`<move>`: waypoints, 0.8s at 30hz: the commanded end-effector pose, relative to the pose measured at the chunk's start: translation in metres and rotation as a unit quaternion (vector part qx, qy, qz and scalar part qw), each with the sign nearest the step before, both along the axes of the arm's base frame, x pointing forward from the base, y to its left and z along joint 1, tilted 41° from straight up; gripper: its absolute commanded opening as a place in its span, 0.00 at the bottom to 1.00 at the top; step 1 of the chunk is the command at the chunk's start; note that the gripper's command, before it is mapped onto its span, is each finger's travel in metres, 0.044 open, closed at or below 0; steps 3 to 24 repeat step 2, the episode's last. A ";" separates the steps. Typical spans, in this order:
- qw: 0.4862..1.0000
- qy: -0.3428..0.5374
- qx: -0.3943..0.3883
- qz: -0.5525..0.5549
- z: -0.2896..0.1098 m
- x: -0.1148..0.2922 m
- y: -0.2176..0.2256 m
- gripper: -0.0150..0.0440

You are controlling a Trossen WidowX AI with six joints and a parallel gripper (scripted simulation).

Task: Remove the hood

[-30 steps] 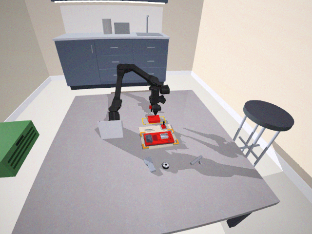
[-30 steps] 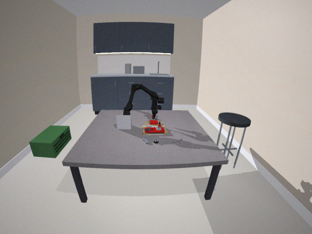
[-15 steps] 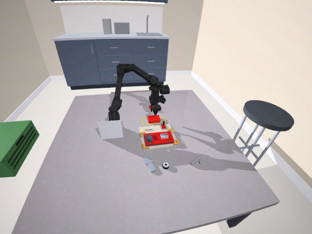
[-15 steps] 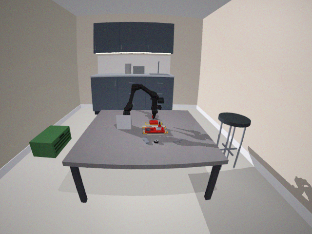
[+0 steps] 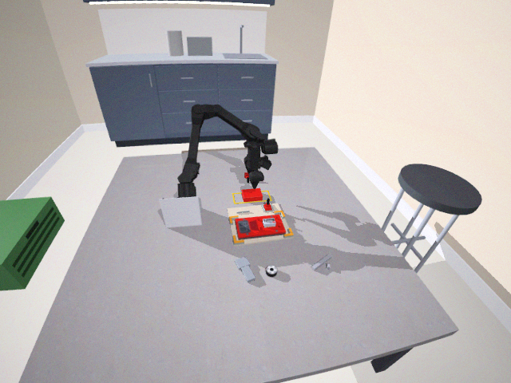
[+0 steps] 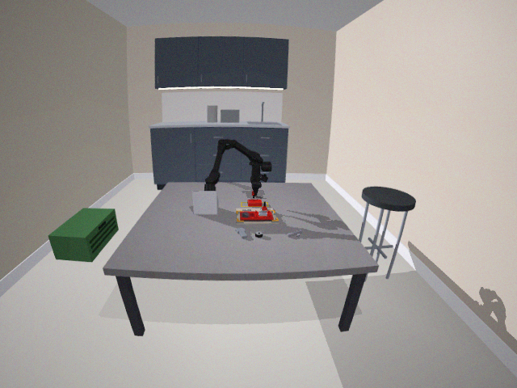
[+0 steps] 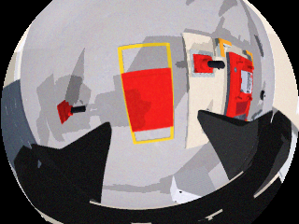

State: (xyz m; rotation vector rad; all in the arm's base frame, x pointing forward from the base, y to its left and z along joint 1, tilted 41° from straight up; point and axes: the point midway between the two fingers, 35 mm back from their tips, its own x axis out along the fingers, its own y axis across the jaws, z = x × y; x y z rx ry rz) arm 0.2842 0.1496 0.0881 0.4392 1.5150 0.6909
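The red hood [image 5: 251,194] [image 6: 253,202] [image 7: 149,97] lies flat on the table inside the yellow marked rectangle [image 5: 234,198] [image 7: 145,45]. My gripper [image 5: 254,179] [image 6: 254,192] [image 7: 155,126] hangs a little above the hood, fingers wide open with nothing between them, clear of it. The red toy car [image 5: 259,227] [image 6: 255,215] [image 7: 239,90] sits without its hood on the beige board [image 5: 247,211] [image 7: 201,100] with orange corners, just in front of the marked area.
A small red clamp with a black handle [image 5: 267,204] [image 7: 207,63] stands on the board. A grey box [image 5: 180,211] stands by the arm's base. Loose grey parts [image 5: 245,268] [image 5: 322,262] and a small wheel [image 5: 271,270] lie nearer the front. A stool [image 5: 437,189] stands to the right.
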 end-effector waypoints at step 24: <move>1.000 0.000 0.001 0.002 0.000 0.000 0.000 1.00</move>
